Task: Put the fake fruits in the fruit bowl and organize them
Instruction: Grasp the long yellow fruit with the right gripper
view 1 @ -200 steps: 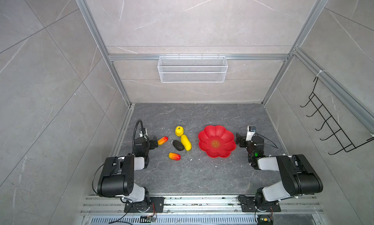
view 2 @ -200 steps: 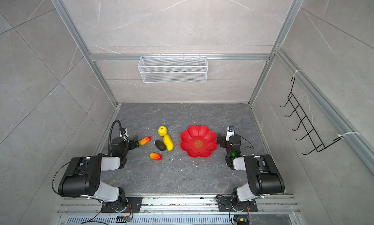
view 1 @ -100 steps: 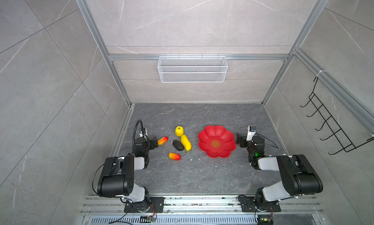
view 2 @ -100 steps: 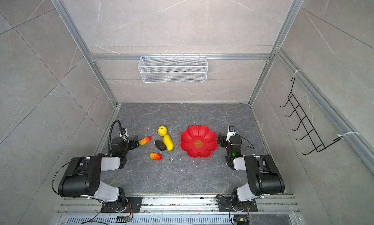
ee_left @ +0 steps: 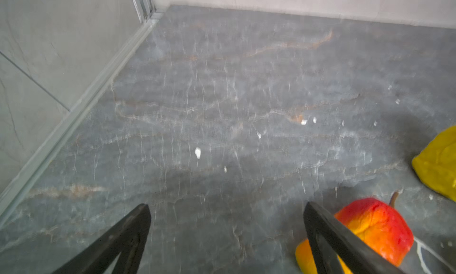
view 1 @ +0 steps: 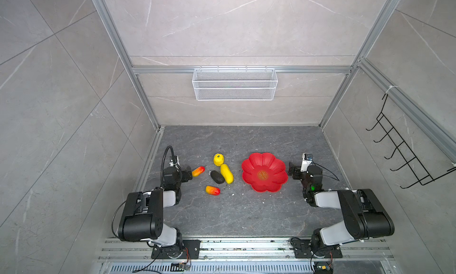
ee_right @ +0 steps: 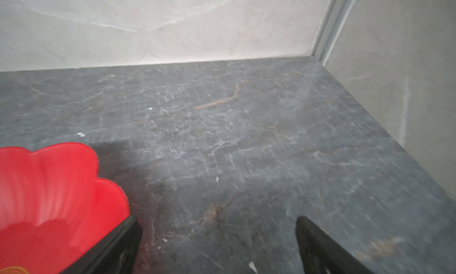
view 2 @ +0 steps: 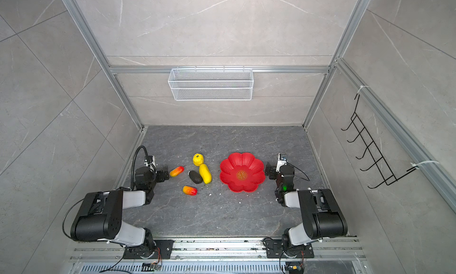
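Note:
The red flower-shaped fruit bowl (view 1: 256,161) (view 2: 234,163) (ee_right: 49,186) sits empty right of centre. Left of it lie the fake fruits: a round yellow one (view 1: 218,159) (view 2: 198,159), a long yellow one (view 1: 227,174), a dark oval (view 1: 217,177) and two red-orange ones (view 1: 198,171) (view 1: 212,190). My left gripper (view 1: 188,175) (ee_left: 226,206) is open low over the floor. One red-orange fruit (ee_left: 377,226) lies just outside one of its fingers. My right gripper (view 1: 293,170) (ee_right: 218,219) is open and empty beside the bowl's right rim.
A white wire-mesh basket (view 1: 234,84) hangs on the back wall. A black hook rack (view 1: 404,152) is on the right wall. Small white crumbs dot the dark stone floor (view 1: 246,211). Side walls stand close behind both arms.

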### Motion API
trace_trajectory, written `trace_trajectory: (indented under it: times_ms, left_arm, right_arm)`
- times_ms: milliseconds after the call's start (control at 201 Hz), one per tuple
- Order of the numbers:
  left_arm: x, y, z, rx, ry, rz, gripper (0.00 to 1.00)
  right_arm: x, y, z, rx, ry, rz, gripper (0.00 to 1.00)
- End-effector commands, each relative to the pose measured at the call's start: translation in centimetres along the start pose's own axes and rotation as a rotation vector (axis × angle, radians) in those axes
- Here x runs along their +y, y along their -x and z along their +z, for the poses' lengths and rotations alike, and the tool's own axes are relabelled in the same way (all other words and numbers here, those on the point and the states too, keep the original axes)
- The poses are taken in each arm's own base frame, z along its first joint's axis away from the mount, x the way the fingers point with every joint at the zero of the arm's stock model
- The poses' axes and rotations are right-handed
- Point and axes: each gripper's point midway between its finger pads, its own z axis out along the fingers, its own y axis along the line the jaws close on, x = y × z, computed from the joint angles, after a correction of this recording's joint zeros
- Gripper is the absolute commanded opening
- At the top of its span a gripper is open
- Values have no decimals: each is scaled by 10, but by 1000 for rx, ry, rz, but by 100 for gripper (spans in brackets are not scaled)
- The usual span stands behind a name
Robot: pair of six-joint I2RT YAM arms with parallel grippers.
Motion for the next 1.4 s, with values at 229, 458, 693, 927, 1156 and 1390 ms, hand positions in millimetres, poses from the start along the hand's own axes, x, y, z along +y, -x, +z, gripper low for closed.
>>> trace_trajectory:
  times_ms: [229, 458, 693, 927, 1156, 1390]
  left_arm:
    - [-31, 122, -124, -29, -8, -25, 100]
    - [-75, 140, -213, 93, -321, 162, 100]
    - [-89, 110, -223, 184, -439, 245, 100]
    - [-89, 97, -216, 182, -436, 237, 100]
    - [-79, 94, -207, 193, -364, 230, 100]
    - [-70, 91, -201, 211, -312, 236, 100]
  right_arm:
    - [76, 123, -75, 16, 263, 21, 100]
    - [181, 150, -89, 192, 594, -49, 100]
    - [291, 119, -82, 348, 694, -216, 100]
    - [361, 59, -65, 487, 665, -396, 100]
    - [390, 9, -43, 582, 643, -450, 91]
    - [400, -28, -24, 669, 619, -478, 75]
